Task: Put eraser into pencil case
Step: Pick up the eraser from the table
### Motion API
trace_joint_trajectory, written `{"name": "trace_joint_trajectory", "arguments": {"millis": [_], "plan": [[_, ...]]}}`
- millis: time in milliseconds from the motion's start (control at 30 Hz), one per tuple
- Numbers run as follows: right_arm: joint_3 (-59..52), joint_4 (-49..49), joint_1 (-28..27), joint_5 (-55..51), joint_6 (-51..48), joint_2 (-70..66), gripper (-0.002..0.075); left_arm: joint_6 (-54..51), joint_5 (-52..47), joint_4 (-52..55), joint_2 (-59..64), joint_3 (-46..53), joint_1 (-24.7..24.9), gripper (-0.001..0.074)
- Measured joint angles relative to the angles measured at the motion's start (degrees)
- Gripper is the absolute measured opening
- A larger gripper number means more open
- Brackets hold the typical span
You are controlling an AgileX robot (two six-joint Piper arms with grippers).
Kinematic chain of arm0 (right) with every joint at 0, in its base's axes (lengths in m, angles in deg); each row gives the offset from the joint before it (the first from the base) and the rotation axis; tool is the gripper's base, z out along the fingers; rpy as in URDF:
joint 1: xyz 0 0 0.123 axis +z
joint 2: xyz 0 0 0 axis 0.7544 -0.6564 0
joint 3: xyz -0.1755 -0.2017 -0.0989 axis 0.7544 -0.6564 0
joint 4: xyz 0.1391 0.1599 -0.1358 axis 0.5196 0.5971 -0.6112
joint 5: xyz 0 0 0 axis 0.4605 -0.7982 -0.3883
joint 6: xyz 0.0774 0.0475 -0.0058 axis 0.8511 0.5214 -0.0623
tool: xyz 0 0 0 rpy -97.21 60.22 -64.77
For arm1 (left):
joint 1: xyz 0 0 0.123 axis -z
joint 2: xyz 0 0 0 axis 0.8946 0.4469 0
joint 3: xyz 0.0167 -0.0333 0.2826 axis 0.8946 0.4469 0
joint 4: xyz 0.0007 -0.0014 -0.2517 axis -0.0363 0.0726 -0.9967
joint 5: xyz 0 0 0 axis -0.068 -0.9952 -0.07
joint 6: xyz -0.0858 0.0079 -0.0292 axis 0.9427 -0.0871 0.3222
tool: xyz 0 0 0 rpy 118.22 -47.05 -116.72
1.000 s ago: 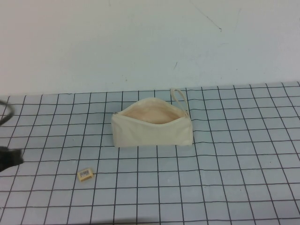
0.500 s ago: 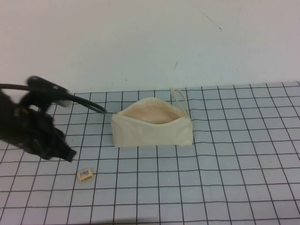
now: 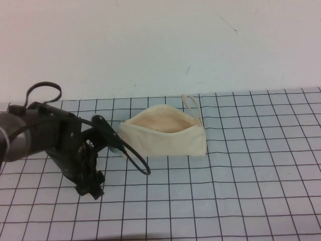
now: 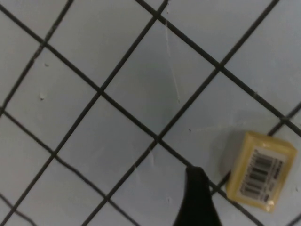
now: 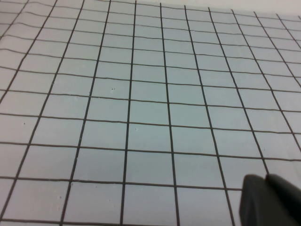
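The cream-white pencil case (image 3: 163, 134) stands open at the table's middle, peach lining showing, loop strap at its far right end. My left gripper (image 3: 90, 190) points down at the table, left of and nearer than the case, and hides the eraser in the high view. In the left wrist view the tan-yellow eraser (image 4: 261, 172) with its barcode label lies flat on the grid, just beside one dark fingertip (image 4: 196, 188); the other finger is out of frame, so the jaws stand open and empty. My right gripper (image 5: 266, 183) is shut, empty, over bare grid, outside the high view.
The table is a pale blue mat with a black grid (image 3: 251, 191). A white wall (image 3: 160, 45) rises behind it. The left arm's cable loops (image 3: 135, 158) hang close to the case's left end.
My left arm has swung in from the left edge and come down over the eraser, now covering it in the high view. The case and eraser have not moved.
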Motion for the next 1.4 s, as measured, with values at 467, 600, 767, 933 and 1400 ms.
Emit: {"name": "trace_joint_trajectory", "arguments": {"millis": [467, 600, 767, 933, 1400], "plan": [[0.00, 0.00, 0.00, 0.00, 0.00, 0.00, -0.0001, 1.18, 5.68, -2.78, 4.40, -0.47, 0.09, 0.0403], [0.00, 0.00, 0.00, 0.00, 0.00, 0.00, -0.0001, 1.31, 5.34, -3.27, 4.48, -0.47, 0.09, 0.0378], [0.00, 0.00, 0.00, 0.00, 0.00, 0.00, -0.0001, 1.44, 3.09, -4.06, 4.48, -0.47, 0.09, 0.0356], [0.00, 0.00, 0.00, 0.00, 0.00, 0.00, -0.0001, 1.58, 2.34, -4.49, 4.48, -0.47, 0.09, 0.0348], [0.00, 0.00, 0.00, 0.00, 0.00, 0.00, -0.0001, 4.40, -3.26, -7.20, 4.36, -0.71, 0.09, 0.0188]]}}
